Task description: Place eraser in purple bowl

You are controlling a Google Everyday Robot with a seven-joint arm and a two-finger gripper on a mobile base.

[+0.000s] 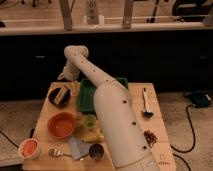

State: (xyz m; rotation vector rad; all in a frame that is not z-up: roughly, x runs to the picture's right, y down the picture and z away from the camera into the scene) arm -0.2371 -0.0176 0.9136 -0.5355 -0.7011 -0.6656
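Note:
The purple bowl (55, 98) stands at the far left of the wooden table (132, 107). The eraser (63, 93), a pale tan block with a darker side, lies inside the bowl. My gripper (63, 76) is at the end of the white arm (107, 107). It hangs just behind and above the bowl's far rim, apart from the eraser.
A green tray (88, 96) lies right of the purple bowl. An orange bowl (62, 125), a green cup (89, 121), a yellow lump (93, 135), a dark can (96, 151) and a pale cup with orange inside (29, 148) are in front. A black utensil (145, 102) lies at the right.

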